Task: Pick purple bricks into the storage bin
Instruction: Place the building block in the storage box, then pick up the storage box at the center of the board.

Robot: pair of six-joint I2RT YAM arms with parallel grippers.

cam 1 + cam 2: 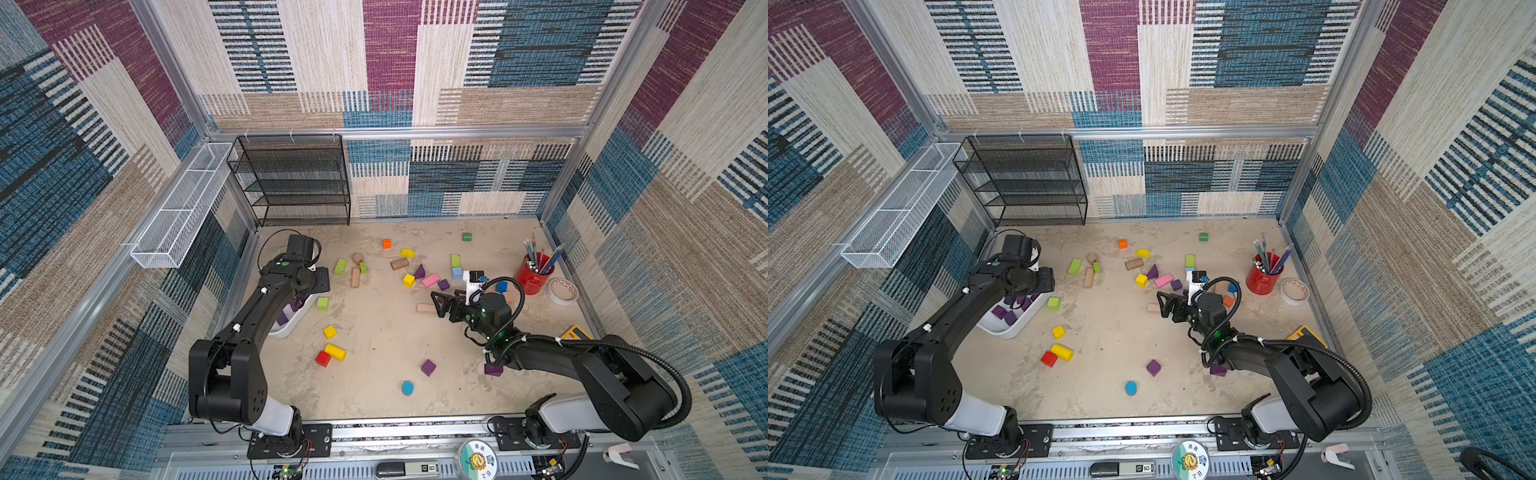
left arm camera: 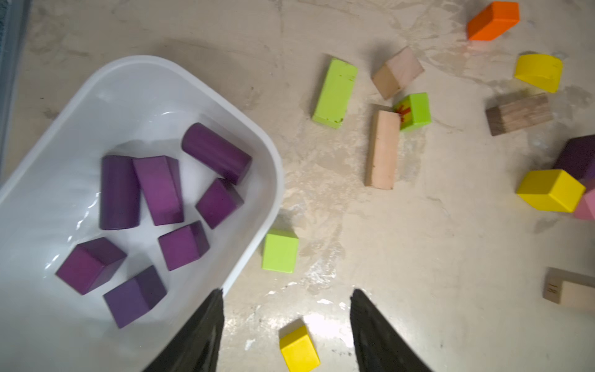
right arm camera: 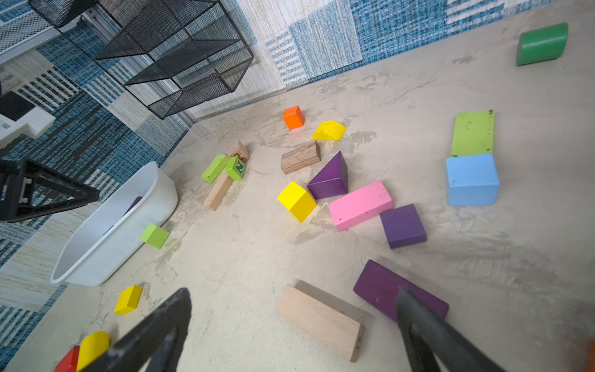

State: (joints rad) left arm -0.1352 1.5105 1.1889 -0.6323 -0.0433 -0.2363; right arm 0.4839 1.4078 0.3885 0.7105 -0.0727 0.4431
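- Currently seven purple bricks (image 2: 159, 190) lie inside the storage bin (image 2: 128, 64), which sits at the left edge of the worktop (image 1: 382, 332) under the left arm: two cylinders, one bar and four cube-like pieces, loosely spread
- Outside the bin, a purple wedge (image 3: 331, 178), a purple cube (image 3: 402, 225) and a flat purple bar (image 3: 380, 286) lie ahead of the right gripper (image 3: 293, 294); a loose purple cube (image 1: 428, 367) sits in open space nearer the front, and a partly hidden purple piece (image 1: 493, 370) shows under the right arm
- Left gripper (image 2: 286, 291): jaws apart and empty, just beside the bin's rim
- Right gripper: jaws wide apart and empty; one finger overlaps the near end of the purple bar in the wrist view, and contact cannot be told
- Handling, as judged: painted wood, so rigid, light and fairly smooth; a firm squeeze should not mark it
- Take cubes across two parallel faces and the bar across its narrow width near the middle; take the wedge by its flat triangular ends, since sloped faces would likely squeeze it out
- Obstructions: a pale wooden plank (image 3: 322, 322) lies just beside the purple bar, narrowing finger room there
- A pink bar (image 3: 360, 204) lies between wedge and purple cube, close against both; a yellow cube (image 3: 296, 201) crowds the wedge's other side
- A green cube (image 2: 279, 251) rests just beside the bin's outer wall; approach the bin from above
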